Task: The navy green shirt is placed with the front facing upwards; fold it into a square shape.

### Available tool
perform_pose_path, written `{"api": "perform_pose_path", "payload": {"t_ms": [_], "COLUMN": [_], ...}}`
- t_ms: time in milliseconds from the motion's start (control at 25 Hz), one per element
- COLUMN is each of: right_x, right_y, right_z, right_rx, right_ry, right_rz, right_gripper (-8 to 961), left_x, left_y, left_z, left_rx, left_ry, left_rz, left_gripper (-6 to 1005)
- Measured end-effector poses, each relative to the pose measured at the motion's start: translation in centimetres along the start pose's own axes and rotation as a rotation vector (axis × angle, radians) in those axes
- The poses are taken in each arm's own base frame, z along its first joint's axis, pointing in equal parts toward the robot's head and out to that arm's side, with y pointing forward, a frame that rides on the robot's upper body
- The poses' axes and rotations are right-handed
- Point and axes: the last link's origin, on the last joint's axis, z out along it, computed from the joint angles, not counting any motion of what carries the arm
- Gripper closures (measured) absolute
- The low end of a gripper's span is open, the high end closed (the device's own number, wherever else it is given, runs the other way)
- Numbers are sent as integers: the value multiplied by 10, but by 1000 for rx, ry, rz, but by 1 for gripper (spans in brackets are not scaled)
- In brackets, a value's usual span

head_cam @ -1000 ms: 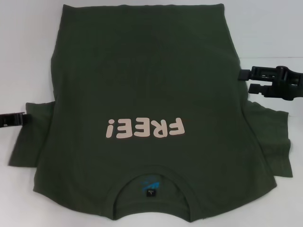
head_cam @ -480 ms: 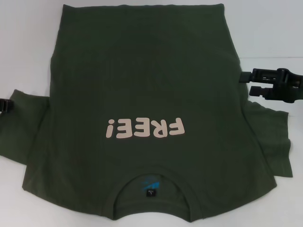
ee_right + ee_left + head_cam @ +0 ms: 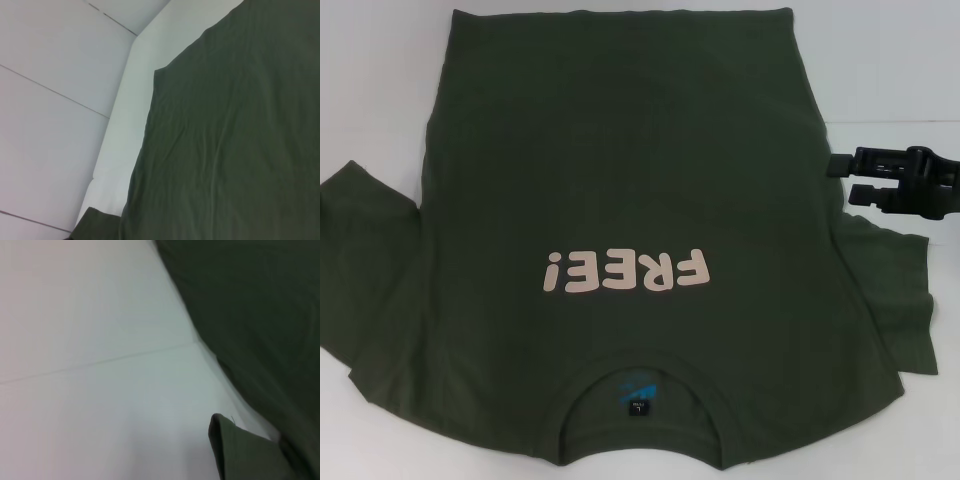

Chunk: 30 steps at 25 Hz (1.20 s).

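Dark olive-green cotton T-shirt [image 3: 620, 200] lay flat on the white worktop [image 3: 880, 80], collar nearest. Right pincer [image 3: 845, 178], spread, hovered beside its right edge; best pinch both layers cleanly. Left pincer was unseen.

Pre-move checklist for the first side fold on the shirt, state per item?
1. olive green shirt front up, print showing: ok.
2. Body flat: ok.
3. Sleeve on the robot's left spread flat: not ok, pulled outward and lifted.
4. Sleeve on the robot's right spread flat: ok.
5. right tool at the shirt's right edge, off the cloth: ok.
6. left tool located: cannot tell, out of head view.
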Motion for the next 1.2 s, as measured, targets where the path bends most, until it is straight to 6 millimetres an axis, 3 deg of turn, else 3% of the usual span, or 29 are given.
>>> {"api": "perform_pose_path", "payload": {"t_ms": [400,760,960,1200], "right_x": [1,1,2,2], "right_y": [-1,-1,-3,-3], "right_z": [0,0,1,0], "right_rx": [4,4,7,10], "right_ry": [4,6,6,6], "right_rz": [2,2,10,10], "right_gripper": [145,145,145,146], "left_x": [8,38,53,62], "left_y": [0,45,82,106], "left_z": [-5,-23,-15,-10], "left_rx": [3,-99,-151,-167], "left_ry": [1,-92,-192,-233], "left_rz": [5,-53,-76,-90], "left_gripper": [997,999,998,998]}}
